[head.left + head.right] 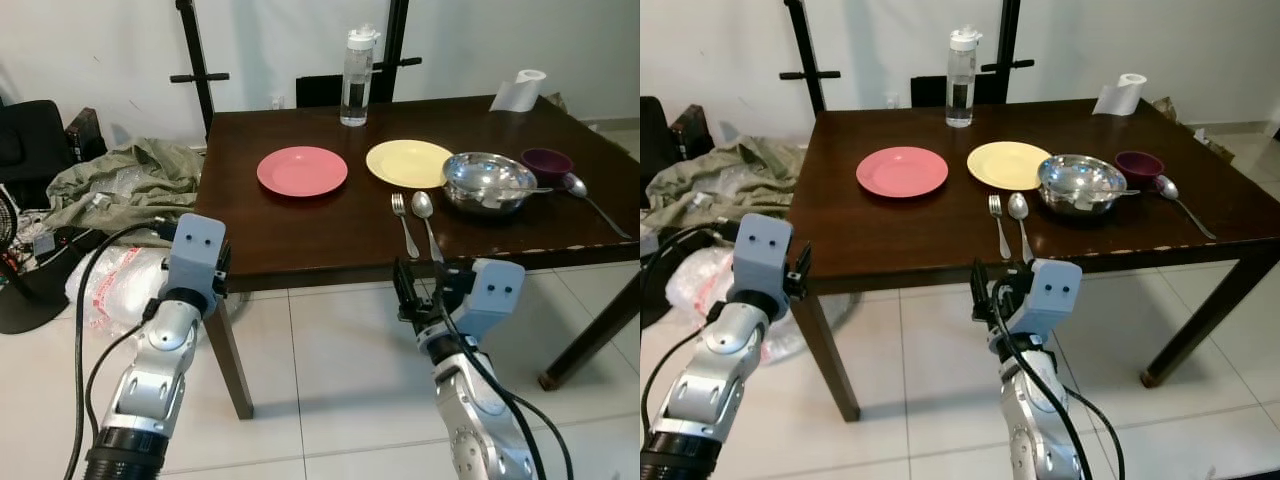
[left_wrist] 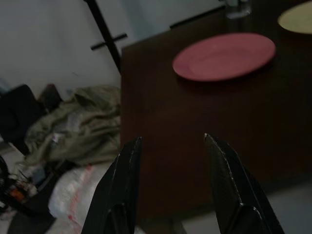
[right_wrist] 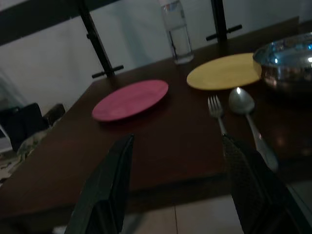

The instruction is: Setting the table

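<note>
A dark wooden table stands before me. On it lie a pink plate, a yellow plate, a steel bowl and a small purple bowl. A fork and a spoon lie side by side near the front edge, in front of the yellow plate. A second spoon lies to the right of the steel bowl. My left gripper is open and empty, just short of the table's front left corner. My right gripper is open and empty, below the front edge near the fork.
At the table's back stand a water bottle and a paper roll. A black chair and a black frame are behind it. On the floor at left lie a green cloth heap and plastic bags.
</note>
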Controlling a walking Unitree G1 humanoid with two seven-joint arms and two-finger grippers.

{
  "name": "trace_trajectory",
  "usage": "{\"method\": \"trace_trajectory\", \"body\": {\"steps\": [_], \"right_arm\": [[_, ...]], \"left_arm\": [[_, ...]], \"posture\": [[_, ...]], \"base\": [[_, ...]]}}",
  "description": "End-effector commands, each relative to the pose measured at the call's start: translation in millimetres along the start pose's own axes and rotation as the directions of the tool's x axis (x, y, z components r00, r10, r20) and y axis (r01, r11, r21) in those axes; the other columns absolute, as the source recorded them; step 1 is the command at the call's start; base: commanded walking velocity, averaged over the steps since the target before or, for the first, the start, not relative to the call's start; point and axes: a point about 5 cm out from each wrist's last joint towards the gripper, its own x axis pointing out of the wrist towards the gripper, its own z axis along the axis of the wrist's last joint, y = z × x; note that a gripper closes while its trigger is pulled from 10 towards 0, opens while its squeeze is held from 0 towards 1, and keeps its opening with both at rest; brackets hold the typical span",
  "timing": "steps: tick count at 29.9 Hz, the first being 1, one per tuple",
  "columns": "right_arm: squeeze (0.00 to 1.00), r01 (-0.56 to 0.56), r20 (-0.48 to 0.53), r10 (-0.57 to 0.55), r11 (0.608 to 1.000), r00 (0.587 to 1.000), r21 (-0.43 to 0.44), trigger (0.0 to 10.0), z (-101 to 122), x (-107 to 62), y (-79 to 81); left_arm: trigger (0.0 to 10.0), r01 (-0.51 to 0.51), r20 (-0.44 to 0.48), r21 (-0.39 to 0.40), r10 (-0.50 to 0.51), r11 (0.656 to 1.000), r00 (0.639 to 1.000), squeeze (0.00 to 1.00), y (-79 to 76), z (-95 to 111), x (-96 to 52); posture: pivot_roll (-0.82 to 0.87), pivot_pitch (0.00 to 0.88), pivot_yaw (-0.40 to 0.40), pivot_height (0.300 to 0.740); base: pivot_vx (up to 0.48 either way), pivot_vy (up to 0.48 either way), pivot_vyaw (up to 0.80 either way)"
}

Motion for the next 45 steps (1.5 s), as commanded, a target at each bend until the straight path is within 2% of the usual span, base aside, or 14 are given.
{"method": "trace_trajectory", "body": {"steps": [1, 31, 37, 38, 45], "right_arm": [[0.0, 0.028, -0.017, -0.028, 1.0, 0.999, 0.002, 10.0, -3.5, -2.3, -5.2], [0.0, 0.051, -0.025, -0.051, 0.999, 0.998, 0.004, 10.0, -4.4, -3.7, -7.8], [0.0, 0.051, -0.025, -0.051, 0.999, 0.998, -0.002, 10.0, -4.1, -3.5, -8.3], [0.0, 0.052, -0.025, -0.052, 0.999, 0.998, -0.003, 10.0, -4.1, -3.4, -8.4], [0.0, 0.053, -0.025, -0.053, 0.999, 0.998, -0.006, 10.0, -4.1, -3.4, -8.5]], "left_arm": [[10.0, 0.008, -0.015, 0.007, -0.008, 1.0, 1.0, 0.0, -1.3, -4.0, -1.1], [10.0, 0.018, -0.018, 0.002, -0.018, 1.0, 1.0, 0.0, -2.5, -4.3, -2.5], [10.0, 0.101, -0.04, -0.007, -0.101, 0.995, 0.994, 0.0, -11.7, -8.2, -5.2], [10.0, 0.141, -0.043, -0.006, -0.141, 0.99, 0.989, 0.0, -16.7, -9.2, -7.4], [10.0, 0.206, -0.047, -0.034, -0.208, 0.978, 0.977, 0.0, -25.3, -8.7, -10.1]], "posture": [[0.05, 0.098, 0.119, 0.74], [0.05, 0.114, 0.119, 0.74], [0.05, 0.116, 0.118, 0.74], [0.05, 0.116, 0.118, 0.74], [0.05, 0.119, 0.119, 0.74]], "base": [[0.48, 0.0, 0.0], [0.48, 0.0, 0.0], [0.393, 0.0, 0.0], [0.0, 0.0, 0.0], [0.0, 0.0, 0.0]]}}
